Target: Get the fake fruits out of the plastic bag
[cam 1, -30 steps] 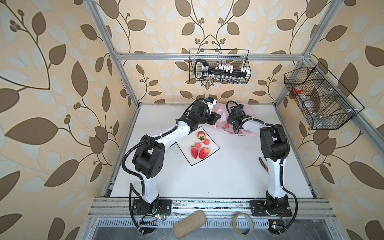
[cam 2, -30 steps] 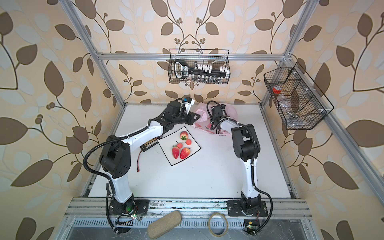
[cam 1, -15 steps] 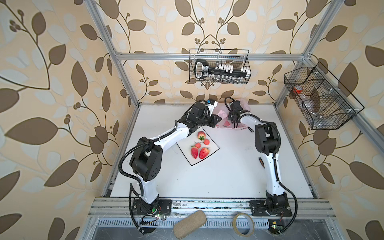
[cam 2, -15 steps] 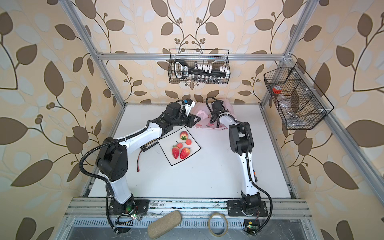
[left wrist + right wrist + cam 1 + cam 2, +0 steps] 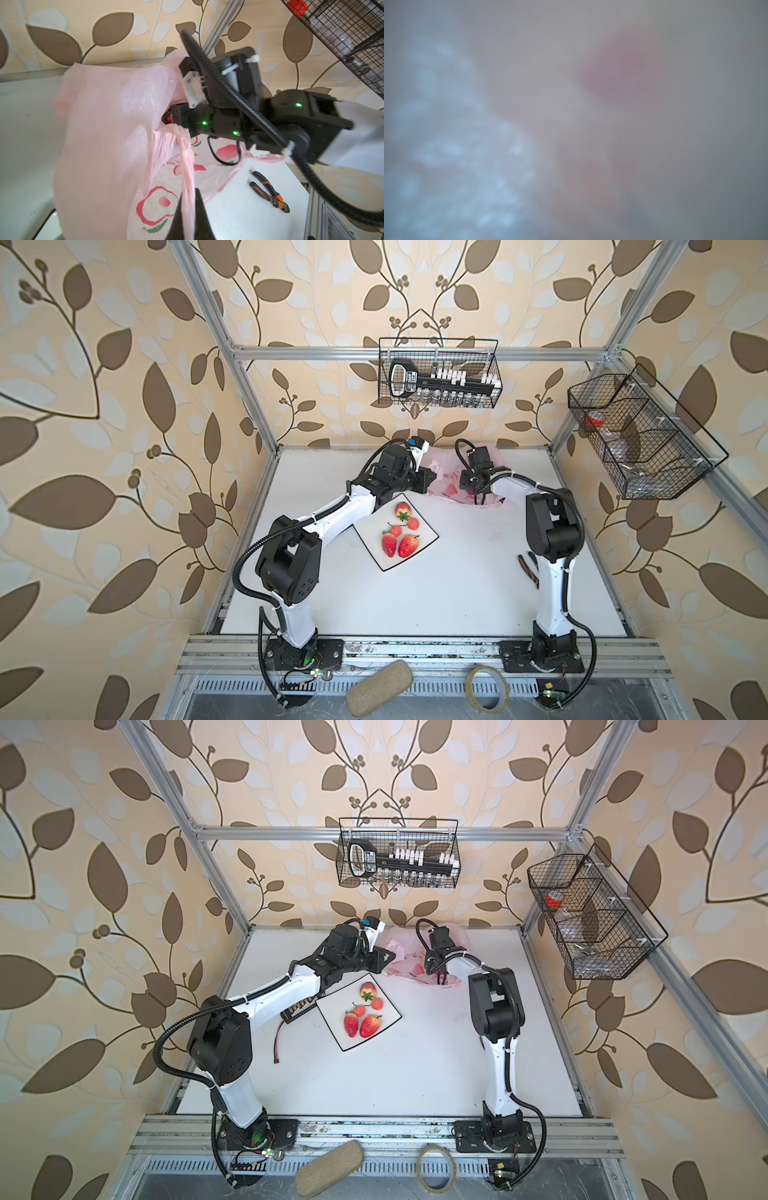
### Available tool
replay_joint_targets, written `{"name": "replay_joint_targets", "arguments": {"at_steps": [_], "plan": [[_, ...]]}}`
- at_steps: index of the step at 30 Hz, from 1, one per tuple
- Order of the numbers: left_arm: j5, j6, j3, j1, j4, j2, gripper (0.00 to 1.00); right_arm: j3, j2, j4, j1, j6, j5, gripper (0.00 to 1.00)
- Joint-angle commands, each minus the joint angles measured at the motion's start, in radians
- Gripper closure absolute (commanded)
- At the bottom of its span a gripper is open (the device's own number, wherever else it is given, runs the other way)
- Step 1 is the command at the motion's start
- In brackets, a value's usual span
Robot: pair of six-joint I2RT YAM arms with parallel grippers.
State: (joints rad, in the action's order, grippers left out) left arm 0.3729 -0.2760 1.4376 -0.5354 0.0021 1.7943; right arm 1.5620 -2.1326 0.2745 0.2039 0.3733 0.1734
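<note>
Top views, front rail: we see a tape roll [image 5: 467,689] and a grey pouch [image 5: 379,681] lying near each other between the two arm bases, off the white table [image 5: 436,601].
Pliers [image 5: 528,569]: orange and black, flat on the table close beside the right arm.
Plate [image 5: 427,536]: white and square, set cornerwise near the middle of the table on the left arm's side; we find it in both top views.
Fruit on the plate: three strawberries [image 5: 389,544] and two cherries [image 5: 413,524]. Two strawberries lie side by side at the near corner, the third lies toward the far corner, and the cherries sit between them.
Black board [image 5: 300,1008]: a red wire trails from it; it lies just beside the plate and partly under the left arm.
Left gripper [image 5: 188,200]: its fingers are pinched tight on a twisted handle [image 5: 185,158] of the bag, holding that loop up off the table.
Bag [image 5: 446,489]: pink, thin and crinkled, printed with red shapes. It lies at the back of the table beyond the plate, between the two grippers.
Right gripper [image 5: 469,485]: pushed into the mouth of the bag, its fingers mostly covered by the film; they stand about half open and most likely hold something.
Right wrist view: only a pink-grey blur with a reddish blot; we cannot tell what it is.
Walls: one wire basket [image 5: 436,341] hangs on the back wall with a black-handled tool inside, and a second basket [image 5: 660,485] hangs on the right wall.
</note>
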Motion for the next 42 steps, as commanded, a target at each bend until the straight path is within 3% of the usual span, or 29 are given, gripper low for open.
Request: {"name": "replay_joint_targets", "arguments": {"at_steps": [1, 15, 26, 33, 42], "plan": [[-0.026, 0.004, 0.045, 0.023, 0.002, -0.004, 1.0, -0.088, 0.11, -0.079, 0.006, 0.016, -0.136, 0.58], [0.0, -0.002, 0.14, 0.06, -0.004, 0.094, 1.0, -0.284, 0.378, -0.153, 0.005, 0.014, -0.381, 0.61], [0.059, 0.03, 0.177, 0.108, -0.035, 0.128, 1.0, -0.37, 0.613, -0.201, 0.052, -0.093, -0.503, 0.61], [0.113, 0.039, 0.228, 0.136, -0.072, 0.161, 1.0, -0.471, 0.689, -0.23, 0.23, -0.179, -0.456, 0.6], [0.138, 0.04, 0.255, 0.168, -0.094, 0.171, 1.0, -0.458, 0.48, -0.36, 0.457, -0.163, -0.303, 0.61]]}}
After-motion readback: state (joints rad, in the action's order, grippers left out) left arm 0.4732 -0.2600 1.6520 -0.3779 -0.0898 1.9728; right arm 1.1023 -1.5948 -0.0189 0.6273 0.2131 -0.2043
